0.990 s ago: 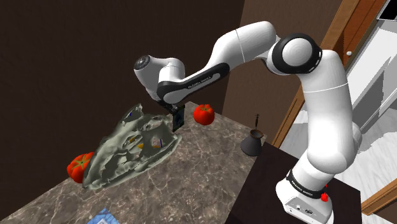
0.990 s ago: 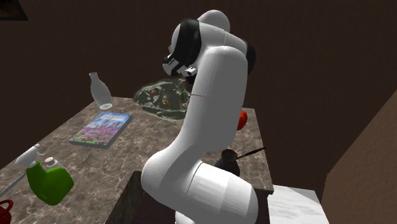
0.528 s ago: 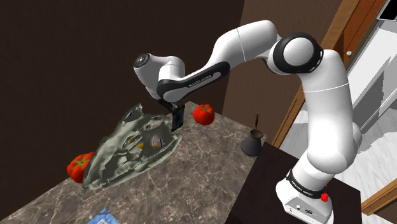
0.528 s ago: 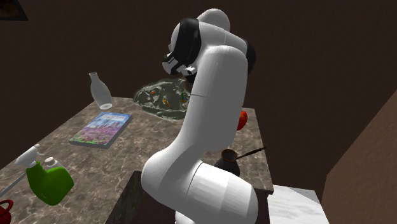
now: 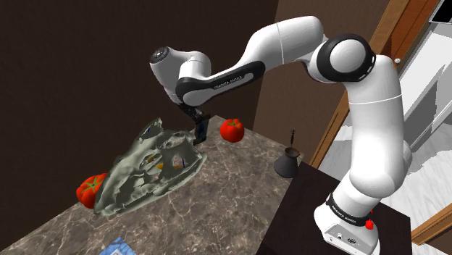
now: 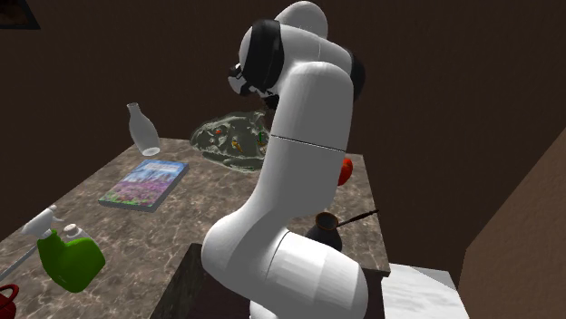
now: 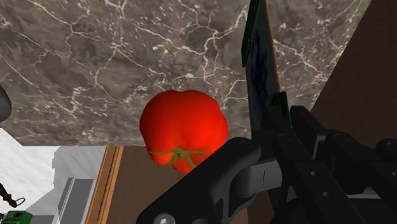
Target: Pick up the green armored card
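Jaws clenched on the card: green rim, dark blue face, clasped on edge between the two black fingers. In the shoulder view the card hangs upright under the hand near the bench's far end, between the grey-green openwork dish and a tomato, and it looks to be just off the marble top. A second tomato lies at the dish's other end, and a dark long-handled pot stands near the stand.
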You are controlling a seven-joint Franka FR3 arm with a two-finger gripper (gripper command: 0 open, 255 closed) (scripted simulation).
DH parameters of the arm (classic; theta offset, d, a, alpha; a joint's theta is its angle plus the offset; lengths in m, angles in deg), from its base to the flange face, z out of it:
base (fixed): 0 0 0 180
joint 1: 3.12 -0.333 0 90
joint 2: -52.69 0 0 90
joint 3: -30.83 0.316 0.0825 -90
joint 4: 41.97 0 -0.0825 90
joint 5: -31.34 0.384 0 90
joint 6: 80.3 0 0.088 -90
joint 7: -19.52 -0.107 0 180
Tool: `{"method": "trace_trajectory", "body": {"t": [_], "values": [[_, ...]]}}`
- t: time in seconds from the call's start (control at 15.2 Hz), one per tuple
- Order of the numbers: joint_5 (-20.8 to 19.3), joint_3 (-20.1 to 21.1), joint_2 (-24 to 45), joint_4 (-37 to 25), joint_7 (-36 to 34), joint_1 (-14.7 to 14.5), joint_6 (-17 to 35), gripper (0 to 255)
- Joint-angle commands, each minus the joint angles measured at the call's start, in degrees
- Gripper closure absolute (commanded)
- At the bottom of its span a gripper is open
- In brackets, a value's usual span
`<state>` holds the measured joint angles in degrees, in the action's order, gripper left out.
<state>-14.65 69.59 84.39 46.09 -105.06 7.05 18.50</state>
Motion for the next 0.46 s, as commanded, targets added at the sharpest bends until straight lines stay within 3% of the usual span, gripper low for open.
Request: {"method": "trace_trajectory", "body": {"t": [0.0, 0.4], "values": [[0.5, 0.2, -0.7, -0.5, 0.7, 0.1, -0.9, 255], [1.2, 0.6, -1.6, -2.3, 2.1, 0.0, -3.0, 255]]}}
